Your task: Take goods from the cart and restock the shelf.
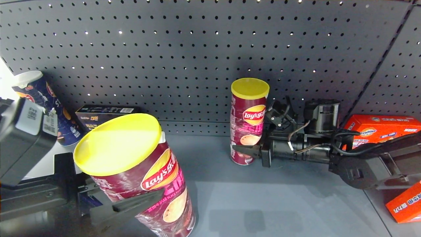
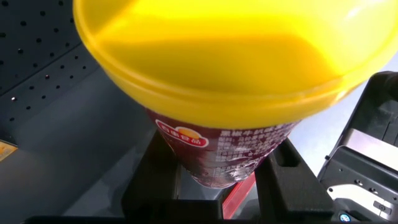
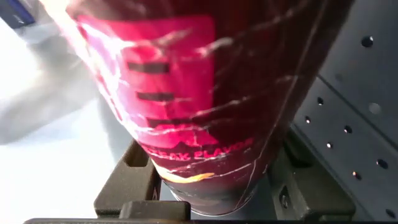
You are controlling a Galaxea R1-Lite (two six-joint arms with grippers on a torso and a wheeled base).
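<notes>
One crisp can (image 1: 248,121) stands upright on the shelf (image 1: 279,197) just before the pegboard (image 1: 197,49), right gripper (image 1: 246,149) clamped round its base, not yet released; the second can (image 1: 138,171) is tilted well out from the pegboard, pinched in the left gripper (image 1: 131,205), so I'd say one only just gripped, one still to place

The grey shelf (image 1: 263,197) bears an upright maroon chip can (image 1: 248,121) near its pegboard back. A blue can (image 1: 39,95) and a dark box (image 1: 105,116) stand at its left end. An orange box (image 1: 381,130) and a second orange box (image 1: 406,204) lie at its right.
</notes>
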